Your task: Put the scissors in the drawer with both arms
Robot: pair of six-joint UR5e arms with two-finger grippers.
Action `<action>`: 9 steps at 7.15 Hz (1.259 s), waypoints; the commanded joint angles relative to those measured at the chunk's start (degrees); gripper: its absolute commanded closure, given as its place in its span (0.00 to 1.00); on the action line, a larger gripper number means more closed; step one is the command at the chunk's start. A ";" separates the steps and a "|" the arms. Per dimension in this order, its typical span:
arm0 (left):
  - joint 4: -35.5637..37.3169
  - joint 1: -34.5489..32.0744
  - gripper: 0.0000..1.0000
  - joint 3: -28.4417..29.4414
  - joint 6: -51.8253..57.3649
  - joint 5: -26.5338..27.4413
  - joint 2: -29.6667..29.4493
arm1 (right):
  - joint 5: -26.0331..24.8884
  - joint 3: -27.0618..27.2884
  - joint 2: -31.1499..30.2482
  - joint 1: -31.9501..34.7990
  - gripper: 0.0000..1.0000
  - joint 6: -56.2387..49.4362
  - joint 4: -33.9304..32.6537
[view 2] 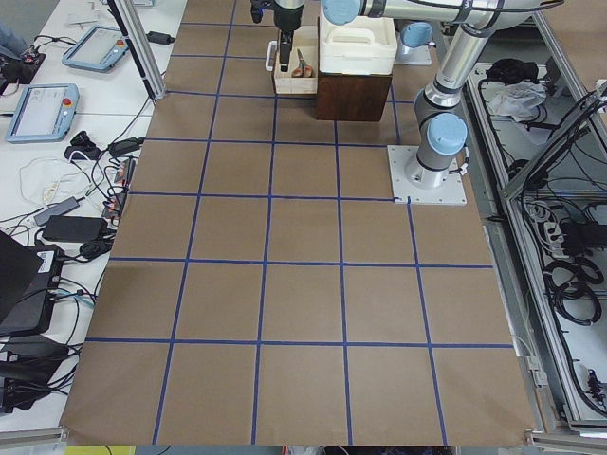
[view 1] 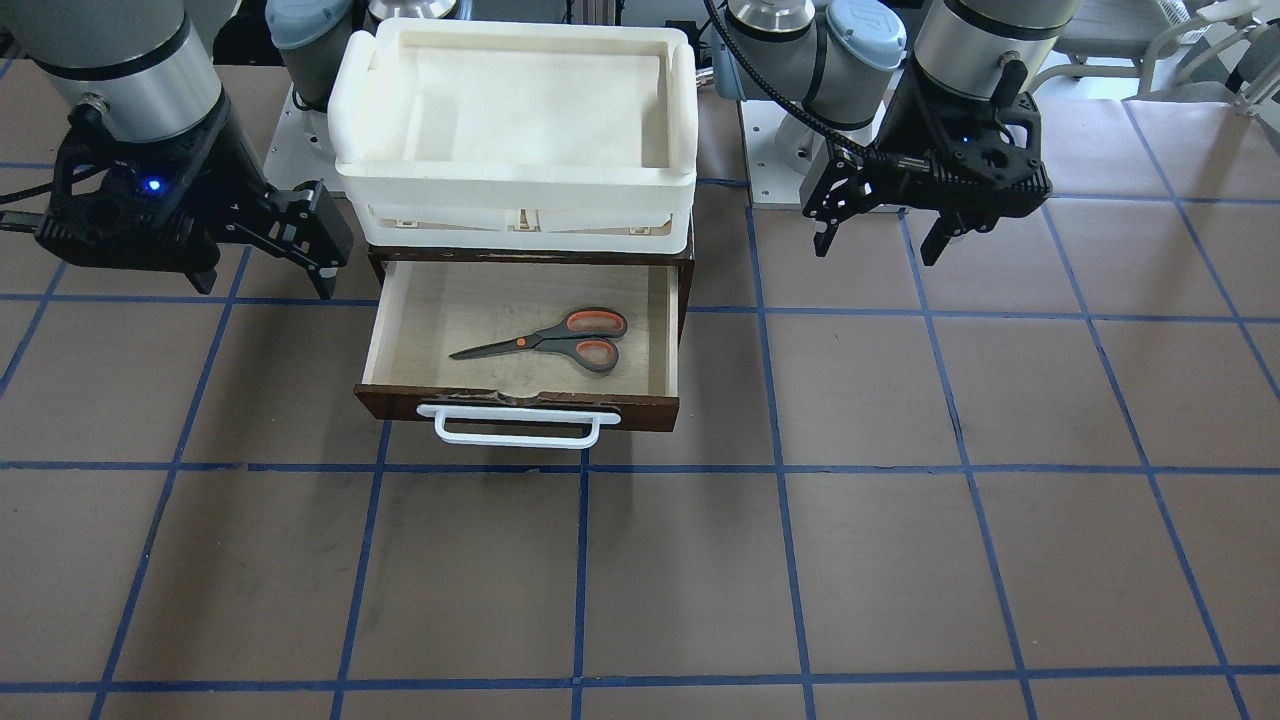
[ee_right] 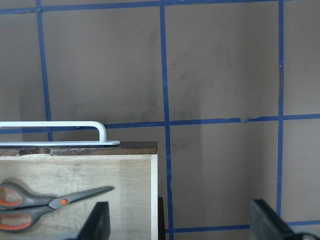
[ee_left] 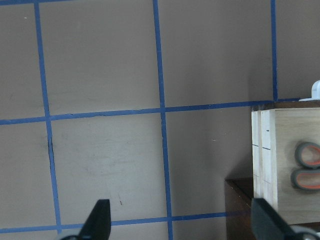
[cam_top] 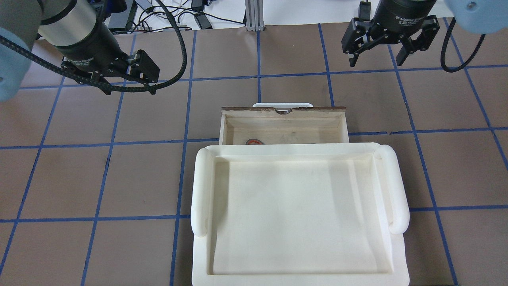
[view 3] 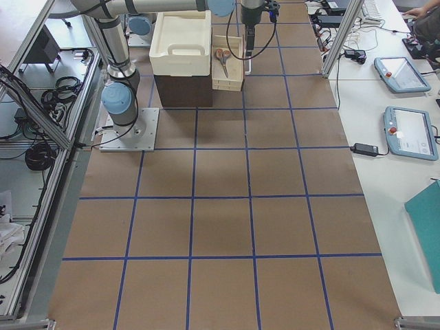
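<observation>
The scissors [view 1: 560, 342] lie flat in the open drawer [view 1: 395, 330], blades towards my right side, handle loops towards my left. The overhead view shows only a sliver of one loop [cam_top: 254, 142]. The drawer is pulled out, with its white bar handle [view 1: 515, 430] at the front. My left gripper [view 1: 878, 250] is open and empty above the table, off to the side of the drawer [cam_top: 283, 119]. My right gripper [view 1: 266, 285] is open and empty beside the drawer's other side. The left wrist view shows the loops [ee_left: 307, 170]. The right wrist view shows most of the scissors [ee_right: 45, 202].
A white foam tray [view 1: 515, 110] sits on top of the dark brown cabinet and overhangs the drawer's back part [cam_top: 297, 214]. The brown table is marked with a blue tape grid [view 1: 780, 465]. The arm bases stand behind the cabinet.
</observation>
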 commanded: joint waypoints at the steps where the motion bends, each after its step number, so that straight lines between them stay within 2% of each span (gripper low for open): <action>1: 0.24 0.16 0.00 -0.11 0.06 0.04 0.46 | -0.25 0.00 0.08 0.04 0.00 0.01 0.20; 3: 0.15 0.78 0.00 1.03 0.06 0.13 0.37 | -0.25 0.00 0.16 -0.05 0.00 0.01 2.11; 9: -0.37 1.30 0.00 1.03 0.06 -0.05 0.46 | -0.25 0.00 0.16 -0.05 0.00 0.01 1.95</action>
